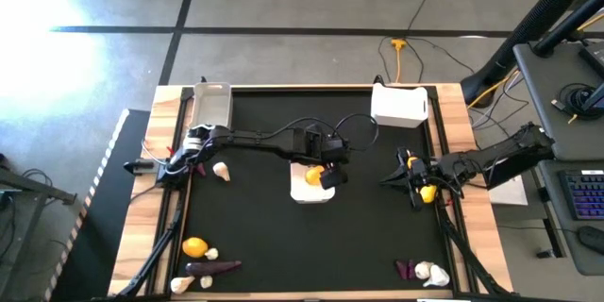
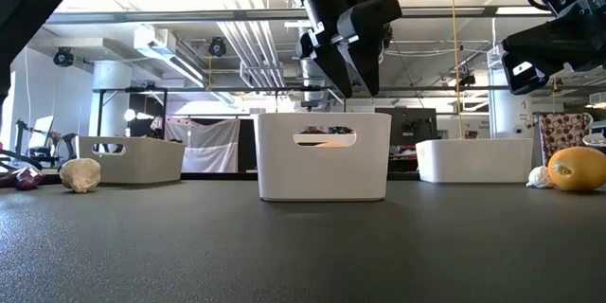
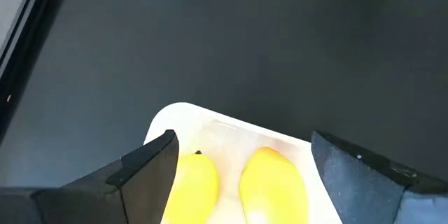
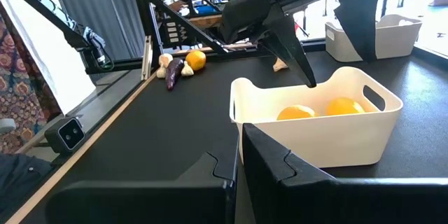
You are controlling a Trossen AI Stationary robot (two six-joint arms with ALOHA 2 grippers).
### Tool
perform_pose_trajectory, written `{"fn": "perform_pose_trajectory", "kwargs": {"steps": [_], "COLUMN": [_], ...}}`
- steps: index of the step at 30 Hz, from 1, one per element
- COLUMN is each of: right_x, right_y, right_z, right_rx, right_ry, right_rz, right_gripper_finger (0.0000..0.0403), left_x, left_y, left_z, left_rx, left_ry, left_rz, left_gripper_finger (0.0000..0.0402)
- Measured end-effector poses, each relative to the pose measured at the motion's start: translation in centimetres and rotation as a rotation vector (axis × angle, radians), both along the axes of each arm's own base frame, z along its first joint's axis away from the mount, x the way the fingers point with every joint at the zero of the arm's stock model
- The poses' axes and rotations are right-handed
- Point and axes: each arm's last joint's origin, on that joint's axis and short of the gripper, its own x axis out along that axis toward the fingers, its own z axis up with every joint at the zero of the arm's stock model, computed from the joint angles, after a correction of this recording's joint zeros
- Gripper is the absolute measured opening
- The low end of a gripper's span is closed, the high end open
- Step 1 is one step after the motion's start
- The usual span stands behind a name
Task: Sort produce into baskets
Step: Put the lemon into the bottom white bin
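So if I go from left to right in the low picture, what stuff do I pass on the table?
Garlic bulb → grey basket → middle white basket, with the left end effector hanging open above it → far white basket → small garlic bulb → yellow-orange fruit.

hidden: centre basket (image 1: 304,195) partly under left claw (image 1: 327,177) | fruits cut off (image 3: 269,185)

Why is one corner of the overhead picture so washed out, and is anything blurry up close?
High view: strong glare whitens the floor at upper left. Left wrist view: the two yellow fruits in the middle basket look soft, too near the lens. Low view: bright ceiling lights behind darken the left gripper.
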Motion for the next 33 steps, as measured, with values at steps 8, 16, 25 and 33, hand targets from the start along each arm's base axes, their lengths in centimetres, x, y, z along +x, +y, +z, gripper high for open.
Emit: {"fn": "perform_pose_trajectory", "kwargs": {"steps": [8, 16, 25, 33], "right_x": [0.00, 0.00, 0.00, 0.00], "right_y": [0.00, 0.00, 0.00, 0.00], "right_z": [0.01, 0.00, 0.00, 0.01], "right_rx": [0.000, 0.000, 0.000, 0.000], "right_ry": [0.000, 0.000, 0.000, 0.000], "right_rz": [0.000, 0.000, 0.000, 0.000], "right_gripper_finger": [0.0013, 0.0013, 0.0013, 0.0013], "left_x": [-0.01, 0.03, 0.04, -0.52], "left_y": [0.00, 0.00, -0.02, -0.61], "left_z": [-0.01, -0.02, -0.02, 0.26], "left_rx": [0.002, 0.009, 0.004, -0.036], "left_ry": [0.003, 0.004, 0.004, 0.035], "left_rz": [-0.004, -0.018, -0.026, 0.037], "left_gripper_finger": [0.0306, 0.0306, 0.0306, 0.0296]}}
